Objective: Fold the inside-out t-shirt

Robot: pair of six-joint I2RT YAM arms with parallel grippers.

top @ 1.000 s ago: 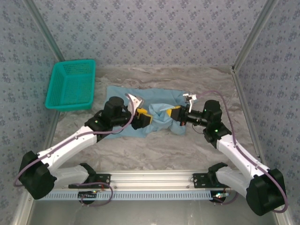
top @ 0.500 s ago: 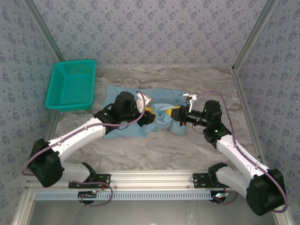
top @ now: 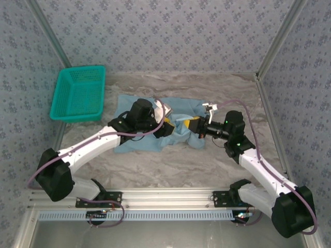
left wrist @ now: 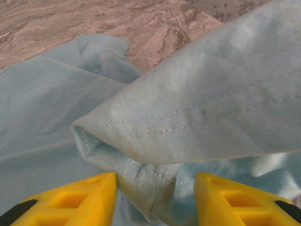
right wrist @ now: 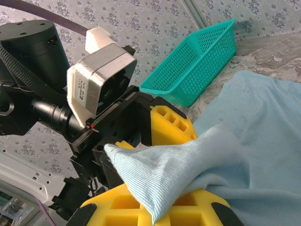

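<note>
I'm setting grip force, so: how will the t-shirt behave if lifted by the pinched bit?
Probably floppy: where the right claw pinches the t-shirt, the cloth sags in soft folds. Likely light, since one small pinch holds that edge off the table. The stitched hem may give firmer purchase, though thin cloth could slip.

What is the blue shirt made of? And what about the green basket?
The t-shirt looks like soft knitted cloth, probably cotton: it is matte, with floppy folds, fine ribs and stitched hems. The basket looks like hard plastic: a smooth, slightly shiny teal mesh of even little holes.
</note>
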